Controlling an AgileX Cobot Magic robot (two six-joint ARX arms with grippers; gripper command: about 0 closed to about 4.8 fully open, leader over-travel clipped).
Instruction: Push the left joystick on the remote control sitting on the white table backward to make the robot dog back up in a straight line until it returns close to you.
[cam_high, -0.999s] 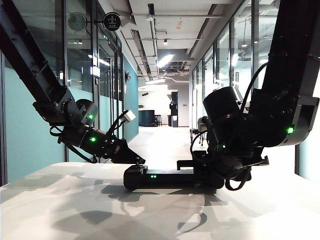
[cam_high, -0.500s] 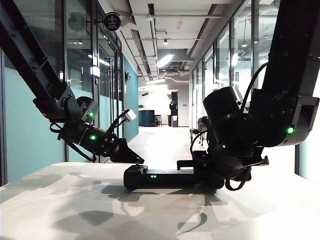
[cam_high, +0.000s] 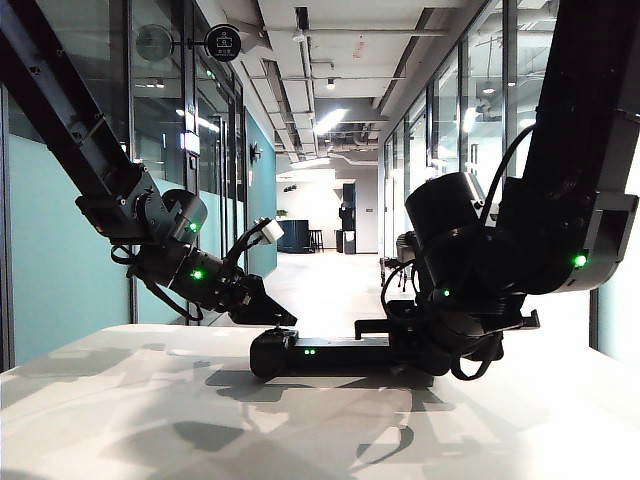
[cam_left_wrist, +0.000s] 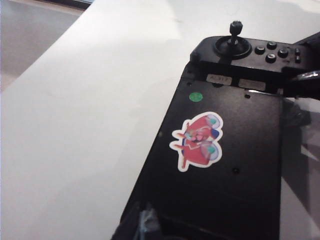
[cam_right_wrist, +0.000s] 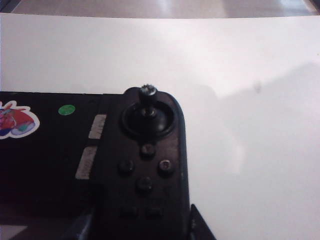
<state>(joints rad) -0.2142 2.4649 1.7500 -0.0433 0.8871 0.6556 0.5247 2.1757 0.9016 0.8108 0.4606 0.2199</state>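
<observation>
The black remote control (cam_high: 330, 354) lies flat on the white table (cam_high: 150, 420). My right gripper (cam_right_wrist: 142, 225) is shut on its right end, one finger on each side, just behind the right-hand stick (cam_right_wrist: 148, 93) and its buttons. My left gripper (cam_high: 285, 318) is shut to a point and slants down onto the remote's left end; the left joystick is just under that tip. The left wrist view shows the remote's flat middle with a red sticker (cam_left_wrist: 197, 141), and the left gripper (cam_left_wrist: 145, 225) as a dark blur at its near end. I cannot make out the robot dog.
Behind the table a long glass-walled corridor (cam_high: 330, 270) runs away from me. Bare white tabletop (cam_right_wrist: 250, 75) lies beyond and beside the remote. The big right arm (cam_high: 520, 230) blocks much of the corridor's right side.
The left arm has shifted slightly to the right, its tip staying at the remote's left end. The right arm and the remote have kept still.
</observation>
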